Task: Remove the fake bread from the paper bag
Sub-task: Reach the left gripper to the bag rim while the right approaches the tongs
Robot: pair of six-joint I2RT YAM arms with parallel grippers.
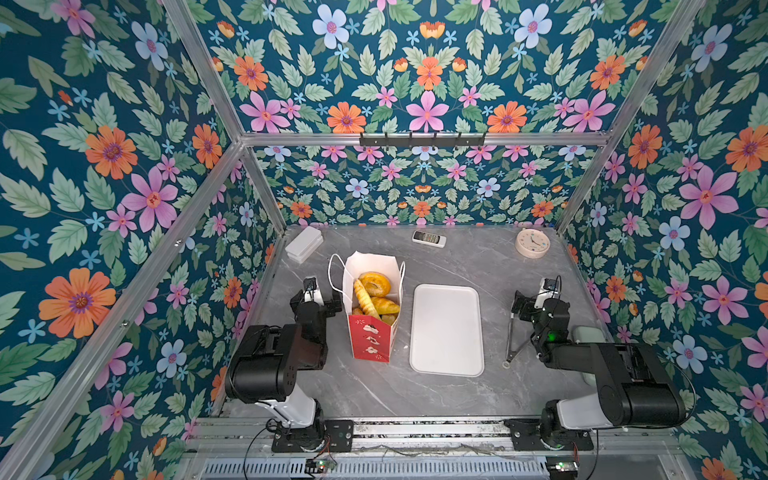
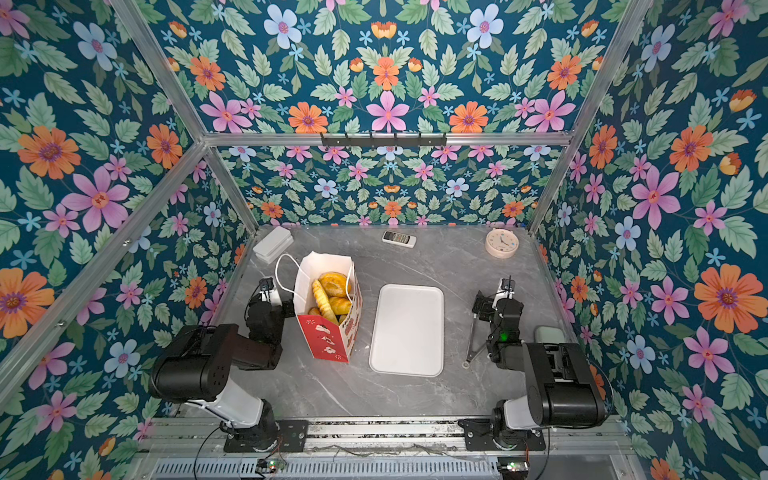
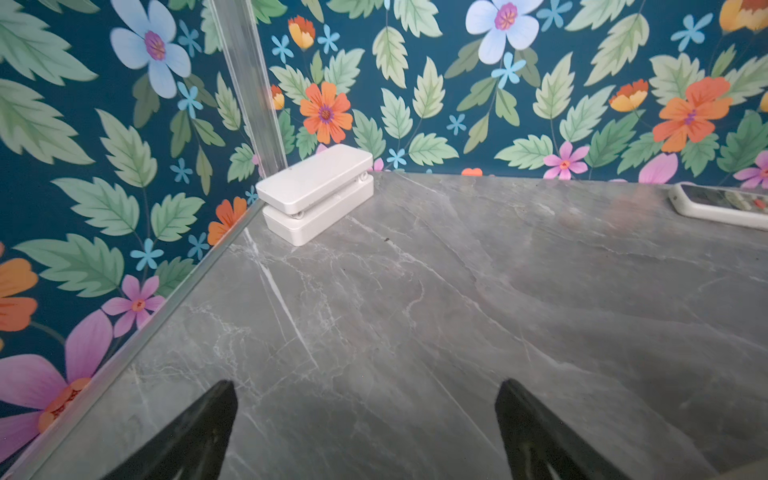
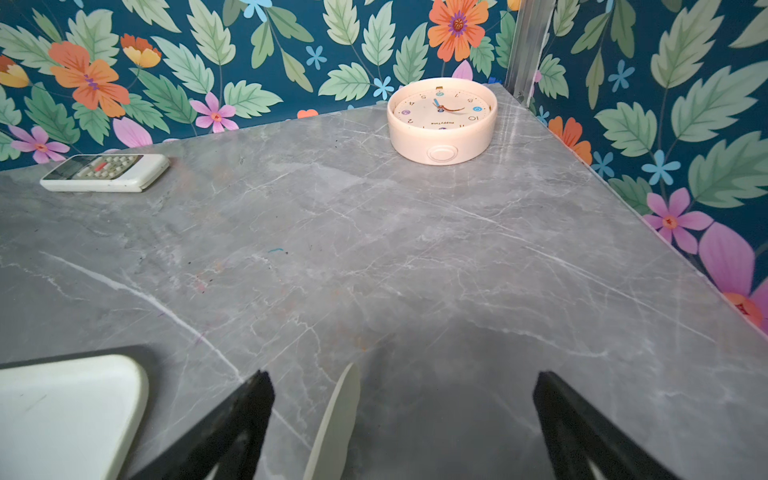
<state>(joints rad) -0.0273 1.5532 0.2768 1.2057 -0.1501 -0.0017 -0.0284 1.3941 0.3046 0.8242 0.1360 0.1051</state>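
The paper bag (image 1: pixel 371 332) (image 2: pixel 328 336) stands upright and open-topped on the left of the grey table, white with a red front panel and cord handles. Several glossy golden pieces of fake bread (image 1: pixel 375 293) (image 2: pixel 332 293) fill it: a ring bagel on top and a ridged loaf beside it. My left gripper (image 3: pixel 365 390) is open over bare table just left of the bag, which is out of its wrist view. Far to the right, my right gripper (image 4: pixel 405 382) is also open. It holds nothing, though a pale tong arm (image 4: pixel 336 424) lies on the table beneath it.
A white tray (image 1: pixel 446 330) (image 4: pixel 62 415) lies right of the bag. Metal tongs (image 1: pixel 512 336) rest under the right arm. Along the back are a white box (image 1: pixel 304 244) (image 3: pixel 316 191), a remote (image 1: pixel 429 239) (image 4: pixel 106 172) and a round clock (image 1: pixel 532 243) (image 4: pixel 442 120).
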